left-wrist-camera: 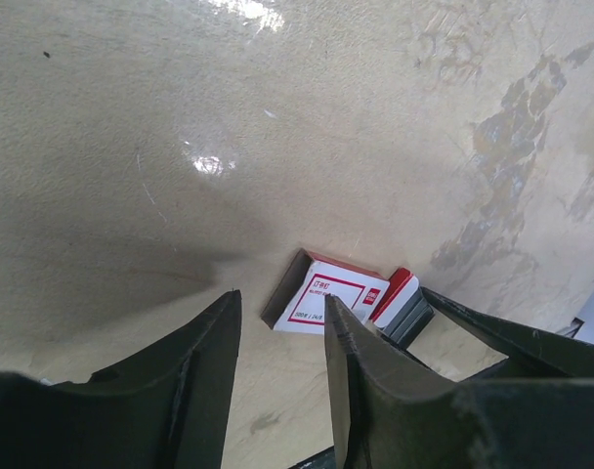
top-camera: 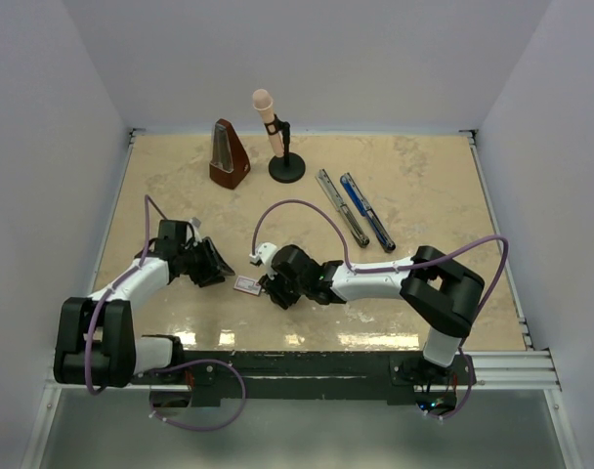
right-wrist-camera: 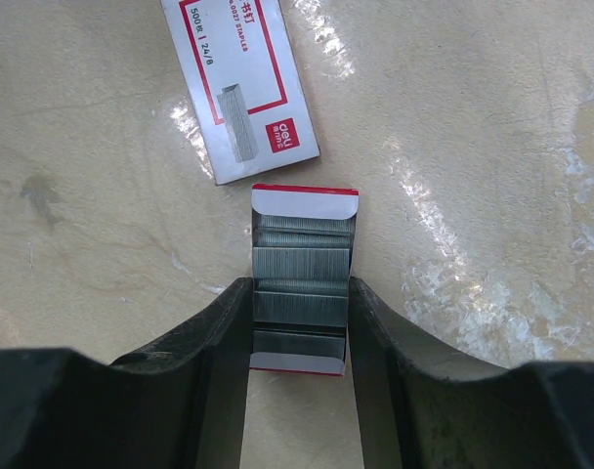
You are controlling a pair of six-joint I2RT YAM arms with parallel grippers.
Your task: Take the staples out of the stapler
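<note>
Two robot arms at a worktop, with a stapler lying apart and a tray of staples in one gripper.

We see the stapler (top-camera: 367,213) lying flat in the far right part of the worktop (top-camera: 424,176), a silvery bar and a blue-and-black bar side by side, well apart from both arms. The staples (right-wrist-camera: 300,278), grey ribbed strips, sit in a small open tray (right-wrist-camera: 305,202) in the near half, around its middle. The right gripper (right-wrist-camera: 300,293) grasps this tray, one finger pressed on each long side. Just beyond lies a white box sleeve (right-wrist-camera: 240,83) with red print. The left gripper (left-wrist-camera: 282,301) hangs to its left, jaws parted, holding nothing. A brown metronome (top-camera: 228,156) and a pink microphone (top-camera: 270,117) stand near the far edge.
</note>
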